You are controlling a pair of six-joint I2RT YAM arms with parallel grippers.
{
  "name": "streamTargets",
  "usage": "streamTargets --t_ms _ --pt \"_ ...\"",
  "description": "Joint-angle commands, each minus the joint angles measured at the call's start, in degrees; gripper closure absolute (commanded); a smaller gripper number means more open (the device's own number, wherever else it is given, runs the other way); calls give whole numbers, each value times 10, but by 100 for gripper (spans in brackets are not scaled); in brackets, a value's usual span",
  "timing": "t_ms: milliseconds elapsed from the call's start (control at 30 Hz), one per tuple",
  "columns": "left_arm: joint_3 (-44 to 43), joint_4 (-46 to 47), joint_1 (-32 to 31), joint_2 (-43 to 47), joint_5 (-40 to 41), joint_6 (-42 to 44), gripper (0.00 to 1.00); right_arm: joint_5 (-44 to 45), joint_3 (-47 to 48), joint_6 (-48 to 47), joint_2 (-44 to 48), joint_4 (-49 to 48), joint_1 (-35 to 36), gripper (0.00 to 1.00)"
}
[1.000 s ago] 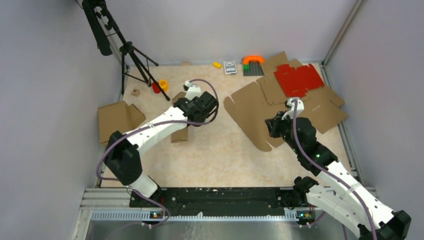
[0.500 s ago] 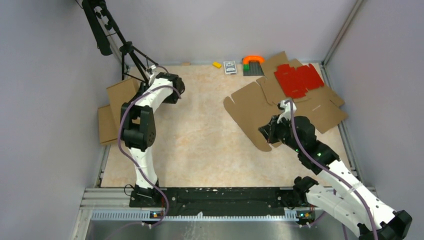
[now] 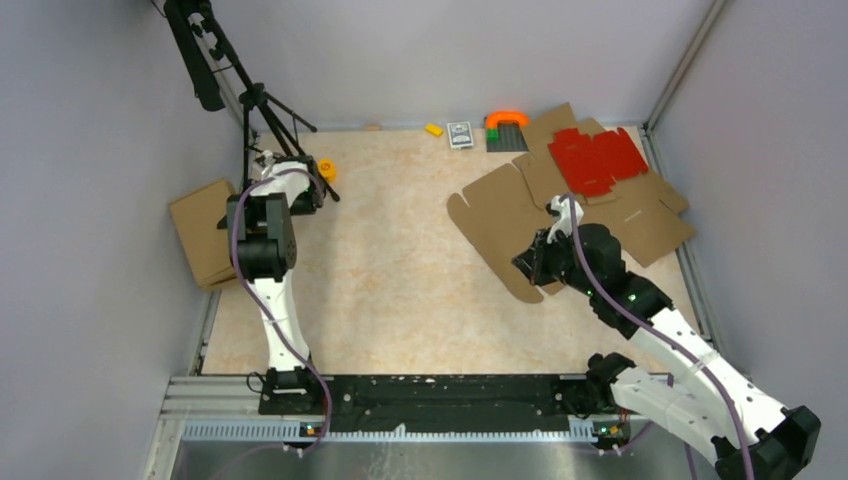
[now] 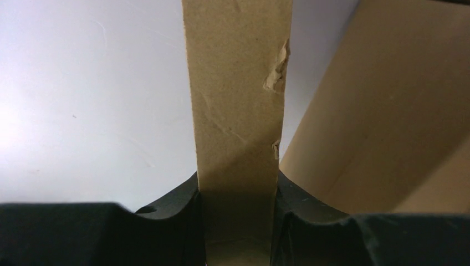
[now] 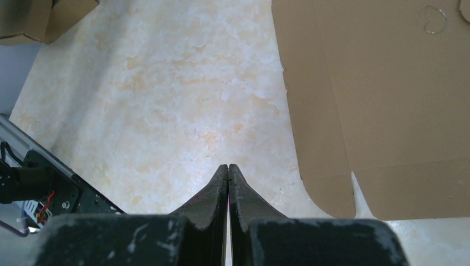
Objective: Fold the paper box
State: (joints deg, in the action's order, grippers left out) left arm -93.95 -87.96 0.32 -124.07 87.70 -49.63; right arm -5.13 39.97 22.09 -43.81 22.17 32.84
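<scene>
Just near-left of the red sheet [image 3: 597, 158], a piece of cardboard lies flat and unfolded on the table [image 3: 400, 280]. Its far corner is tucked under that sheet, as far as I can tell from this angle. The right gripper [image 5: 228, 166] hangs over bare surface right beside the cardboard's near-left edge. Its jaws are pressed fully together with nothing in them, and it isn't touching the cardboard.

Way off to the left of the red sheet, clear across the table, the left gripper [image 4: 237, 191] is partly open and clamped on a narrow part of the paper box.

So I'd say the folding has started, since the box has raised panels. My guess for the next move: the right gripper either opens up or moves over to the box to fold a flap along a crease.
</scene>
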Motion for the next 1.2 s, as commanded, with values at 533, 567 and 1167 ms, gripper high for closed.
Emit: streamTargets --t_ms 533,567,1167 --pt "-187 -13 -33 -44 15 87 2 13 22 -4 -7 -25 -1 100" --pt "-195 10 -36 -46 -13 120 2 9 22 -3 -7 -25 -1 100" --pt "-44 186 84 59 -296 290 2 2 15 -5 3 -28 -1 100"
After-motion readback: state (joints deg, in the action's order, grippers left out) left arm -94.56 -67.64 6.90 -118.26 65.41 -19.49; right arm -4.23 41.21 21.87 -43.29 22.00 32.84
